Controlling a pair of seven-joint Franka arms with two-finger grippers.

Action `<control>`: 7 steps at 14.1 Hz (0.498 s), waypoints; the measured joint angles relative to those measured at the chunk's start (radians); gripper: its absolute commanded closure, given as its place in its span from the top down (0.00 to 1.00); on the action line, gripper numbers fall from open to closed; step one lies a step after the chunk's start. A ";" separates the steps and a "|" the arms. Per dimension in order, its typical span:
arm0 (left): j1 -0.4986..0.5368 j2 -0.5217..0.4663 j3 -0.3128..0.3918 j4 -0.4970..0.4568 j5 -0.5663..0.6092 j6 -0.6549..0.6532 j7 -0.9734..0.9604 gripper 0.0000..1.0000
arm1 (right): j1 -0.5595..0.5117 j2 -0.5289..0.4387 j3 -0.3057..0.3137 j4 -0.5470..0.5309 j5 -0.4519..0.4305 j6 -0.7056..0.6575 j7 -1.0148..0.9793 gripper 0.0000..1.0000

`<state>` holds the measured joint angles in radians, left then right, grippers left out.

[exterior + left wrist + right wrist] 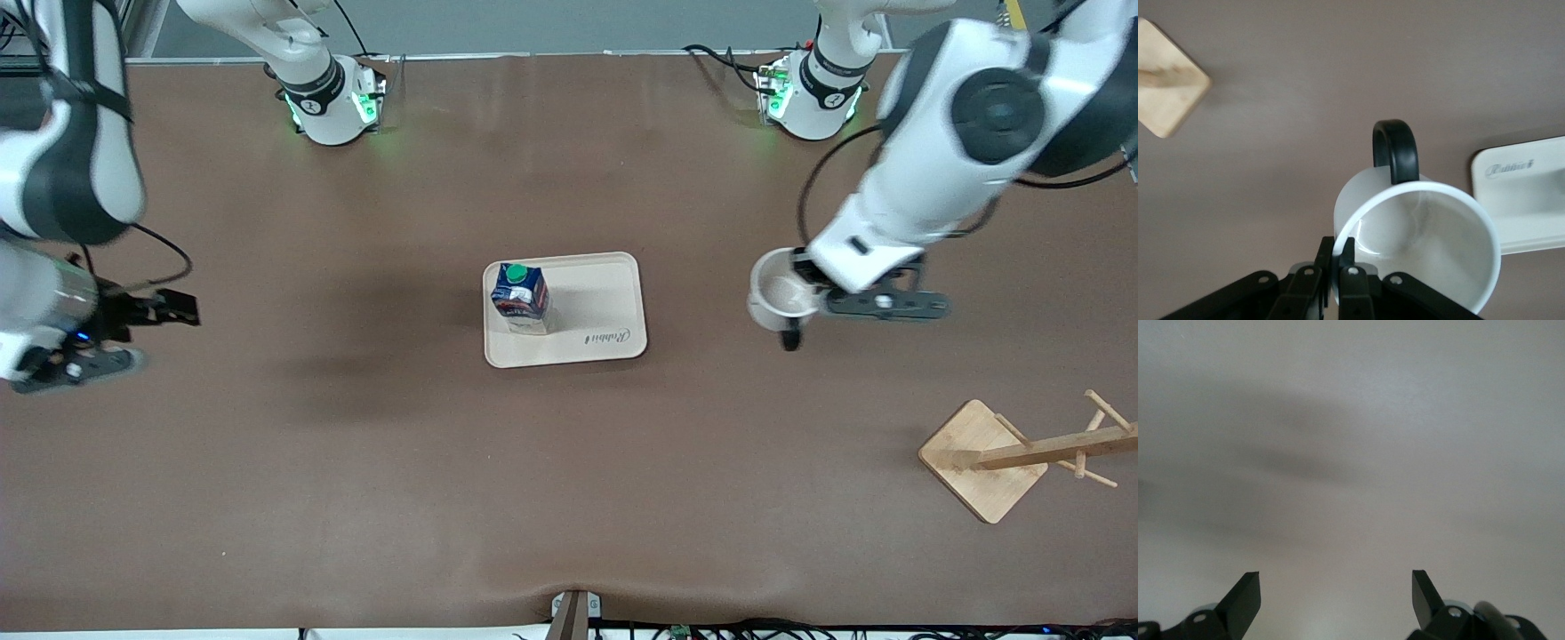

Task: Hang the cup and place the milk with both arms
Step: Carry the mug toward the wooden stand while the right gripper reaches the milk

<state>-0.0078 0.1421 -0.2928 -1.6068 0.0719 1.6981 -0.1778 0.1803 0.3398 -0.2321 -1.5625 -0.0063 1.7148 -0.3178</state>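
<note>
Cup (782, 293) hangs over bare table, rim pinched in my left gripper (813, 298); right gripper (164, 307) spread wide, empty. Milk (521, 296) on tray (605, 342).

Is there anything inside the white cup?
Empty. The left wrist view looks straight into the cup, held by its rim in the left gripper, and shows only its bare white inside.
</note>
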 measured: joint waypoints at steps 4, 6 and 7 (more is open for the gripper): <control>0.161 -0.018 0.004 0.009 0.000 -0.017 0.235 0.00 | 0.015 0.068 0.005 0.033 0.018 0.013 -0.002 1.00; 0.215 -0.016 0.005 0.016 0.000 -0.016 0.309 0.00 | 0.048 0.066 0.017 0.031 0.081 -0.004 0.019 1.00; 0.240 -0.011 0.005 0.028 0.000 -0.015 0.355 0.00 | 0.077 0.066 0.020 0.026 0.102 -0.010 0.072 1.00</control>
<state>0.2325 0.1307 -0.2877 -1.5788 0.0719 1.6826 0.1768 0.2568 0.4054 -0.2120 -1.5368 0.0953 1.7045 -0.2457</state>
